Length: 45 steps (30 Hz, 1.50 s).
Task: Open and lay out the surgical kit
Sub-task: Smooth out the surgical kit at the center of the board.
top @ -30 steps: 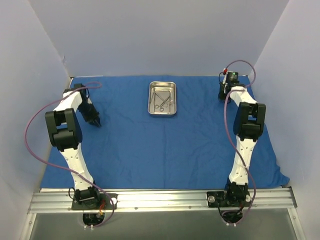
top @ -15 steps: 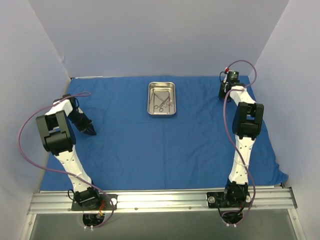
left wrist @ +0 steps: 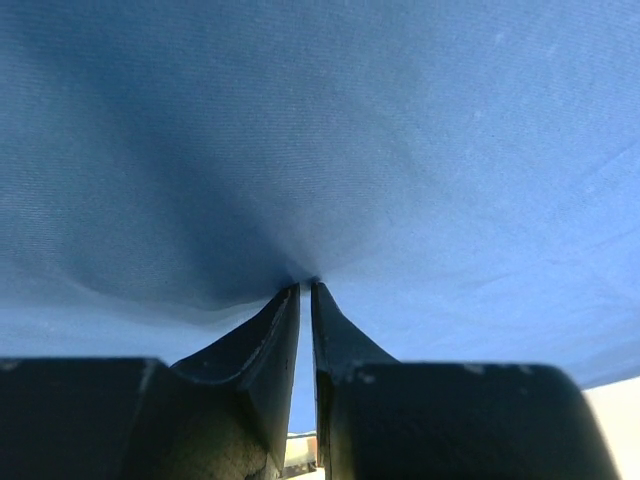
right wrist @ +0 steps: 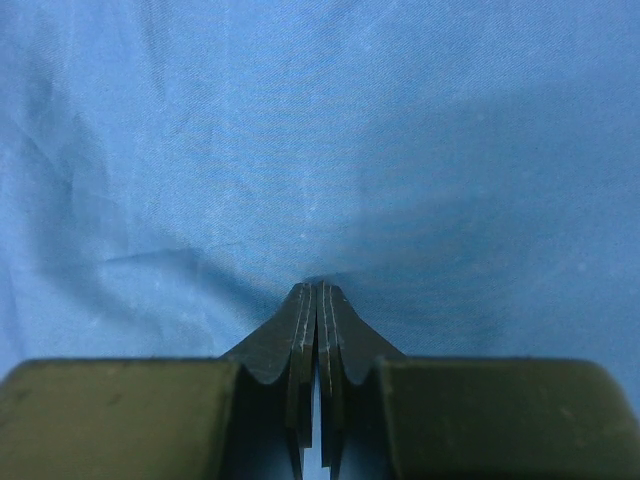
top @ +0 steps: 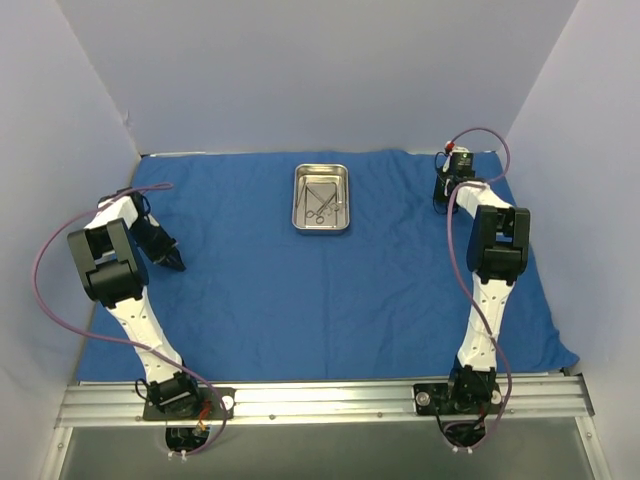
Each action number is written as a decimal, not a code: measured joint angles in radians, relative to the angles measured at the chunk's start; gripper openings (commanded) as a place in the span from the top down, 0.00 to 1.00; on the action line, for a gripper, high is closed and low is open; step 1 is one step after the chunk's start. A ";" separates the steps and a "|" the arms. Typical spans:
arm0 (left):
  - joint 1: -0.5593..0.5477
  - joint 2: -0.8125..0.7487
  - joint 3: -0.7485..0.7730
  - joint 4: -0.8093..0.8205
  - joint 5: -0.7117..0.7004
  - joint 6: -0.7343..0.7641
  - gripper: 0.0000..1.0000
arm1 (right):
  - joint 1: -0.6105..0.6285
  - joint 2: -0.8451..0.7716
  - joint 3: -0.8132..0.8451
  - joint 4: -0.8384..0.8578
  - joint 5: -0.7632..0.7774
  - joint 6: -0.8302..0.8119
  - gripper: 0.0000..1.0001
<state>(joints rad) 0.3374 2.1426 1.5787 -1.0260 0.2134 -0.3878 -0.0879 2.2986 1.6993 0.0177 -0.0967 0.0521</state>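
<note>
Left gripper (left wrist: 305,285), well left of the small shiny rectangular steel tray (top: 297,200), pinches a tuck of the royal-blue cloth wrap (top: 300,300), which lies spread under the tray. Right gripper (right wrist: 317,288), right of tray: jaws pressed together, tips on cloth; can't tell if a fold's caught. Cloth prob. light, soft, so grab edges/corners. Tray w/ thin silvery scissor-like instruments (top: 322,205) looks stiff, slick; may slide if tugged.
</note>
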 measured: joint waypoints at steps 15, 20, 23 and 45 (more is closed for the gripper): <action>0.006 0.023 0.051 -0.028 -0.016 0.034 0.64 | 0.005 -0.037 -0.054 0.019 -0.002 -0.004 1.00; 0.003 -0.015 0.049 -0.002 -0.022 0.034 0.56 | -0.001 -0.094 -0.122 0.017 0.014 -0.023 0.97; -0.014 -0.049 0.064 0.000 -0.022 0.031 0.53 | -0.010 -0.146 -0.169 0.010 0.023 -0.038 0.97; -0.143 -0.031 0.174 0.049 0.058 0.038 0.35 | -0.045 -0.047 0.024 -0.107 0.124 -0.019 0.72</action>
<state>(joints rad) 0.1944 2.1117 1.7527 -0.9768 0.2714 -0.3496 -0.1329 2.2517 1.7233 -0.0895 0.0277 0.0334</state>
